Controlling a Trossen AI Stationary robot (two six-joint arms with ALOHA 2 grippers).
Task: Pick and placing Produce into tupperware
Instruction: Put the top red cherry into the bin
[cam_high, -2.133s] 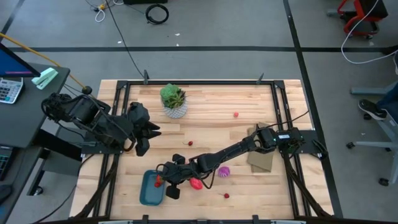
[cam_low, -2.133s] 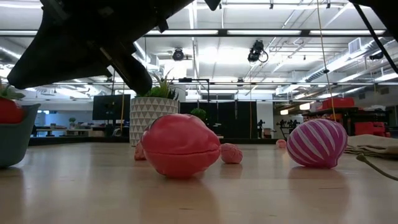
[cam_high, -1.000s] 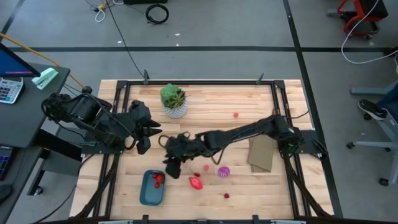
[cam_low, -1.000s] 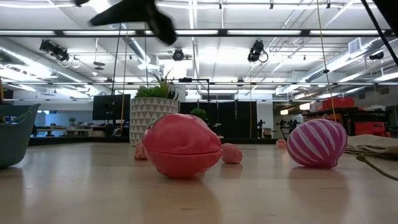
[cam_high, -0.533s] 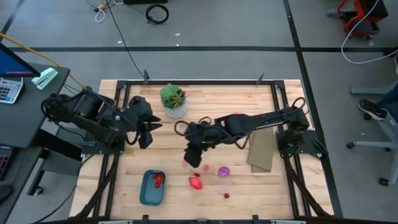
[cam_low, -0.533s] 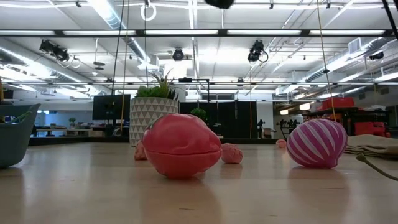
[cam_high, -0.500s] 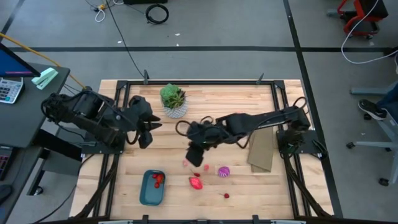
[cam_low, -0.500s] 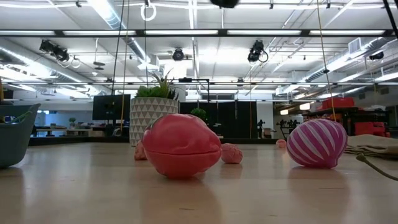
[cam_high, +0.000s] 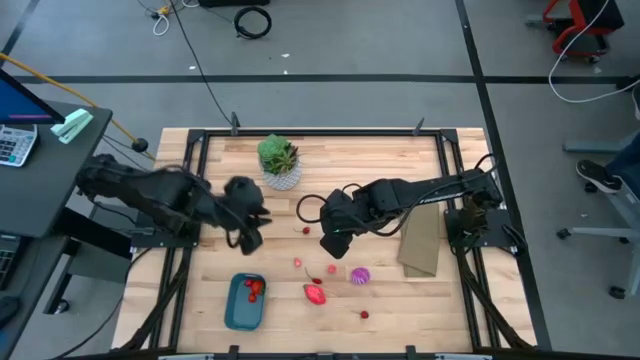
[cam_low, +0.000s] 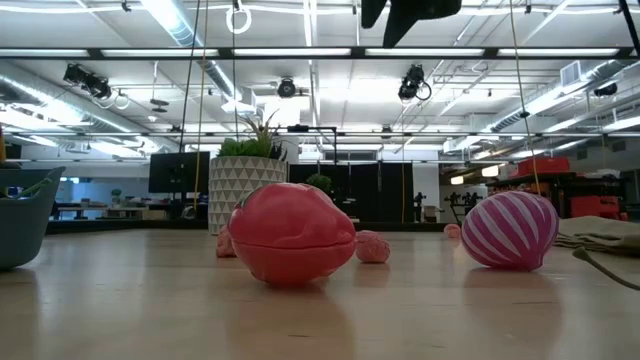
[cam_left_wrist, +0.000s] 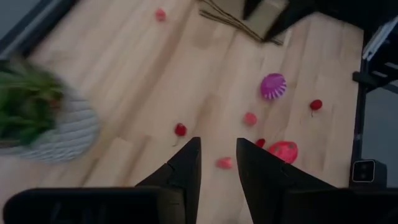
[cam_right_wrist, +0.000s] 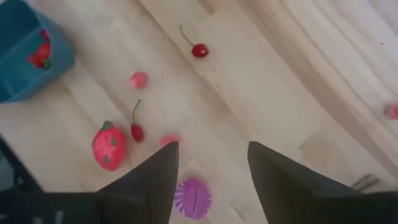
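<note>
Wood-plank table (cam_high: 460, 300), pale slats in a black frame. Teal plastic tupperware (cam_high: 244, 302), shallow with rounded corners, sits at the near-left with red pieces inside. Smooth oval red-pink piece (cam_high: 315, 294) and ribbed purple ball (cam_high: 359, 275) lie on bare wood right of it, tiny red pieces scattered around. Right gripper (cam_high: 335, 243) hovers mid-table, fingers half open, empty. Left gripper (cam_high: 250, 232) hangs nearby, fingers parted narrowly, empty.
</note>
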